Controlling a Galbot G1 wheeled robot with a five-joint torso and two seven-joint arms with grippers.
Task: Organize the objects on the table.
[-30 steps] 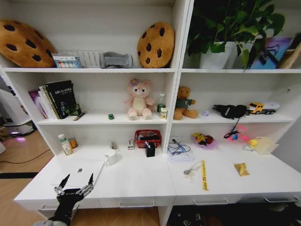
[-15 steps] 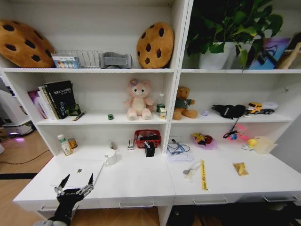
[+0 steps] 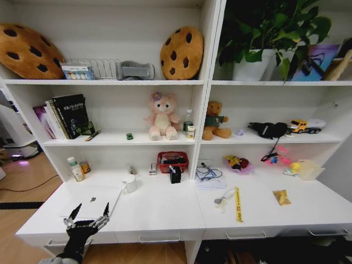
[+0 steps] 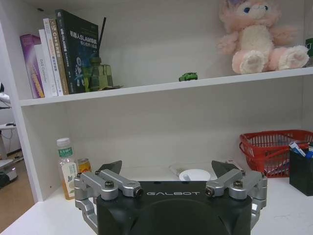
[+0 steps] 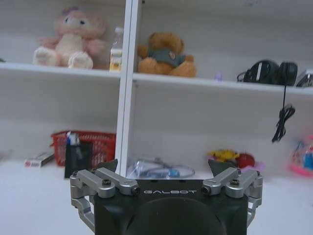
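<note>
Left gripper spread wide at the table front edge, laptop at twelve o'clock. Right gripper likewise parted, empty.

The long white worktop has thin metal drawer handles along its front. A flat silver laptop lies on it. Next to the laptop stands a small white mug. Far from the laptop, past the red wire basket, lies a thin yellow measuring strip.
</note>
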